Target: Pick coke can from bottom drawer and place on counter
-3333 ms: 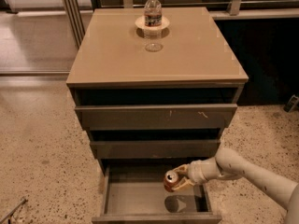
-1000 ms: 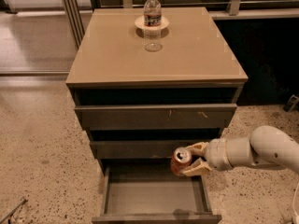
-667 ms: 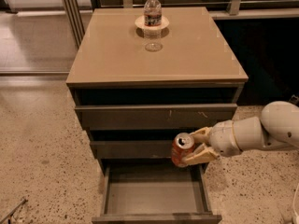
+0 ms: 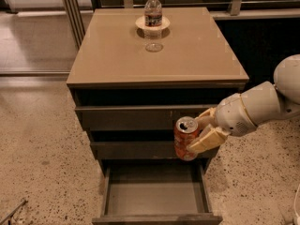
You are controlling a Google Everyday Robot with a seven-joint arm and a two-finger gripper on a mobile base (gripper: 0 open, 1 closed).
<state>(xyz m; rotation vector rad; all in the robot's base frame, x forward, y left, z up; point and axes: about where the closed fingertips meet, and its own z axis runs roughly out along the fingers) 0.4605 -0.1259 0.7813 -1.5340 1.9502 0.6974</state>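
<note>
Coke can (image 4: pixel 184 139) upright between my gripper (image 4: pixel 196 135) fingers, clamped on its sides, hanging above open bottom drawer (image 4: pixel 154 197).

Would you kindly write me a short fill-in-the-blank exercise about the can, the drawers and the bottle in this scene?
1. The bottom drawer is ____, not shut.
2. The gripper, shut on the coke can, holds it ____ the bottom drawer, not inside it.
3. The water bottle on the counter stands ____, not lying down.

Missing words: open; above; upright.
</note>
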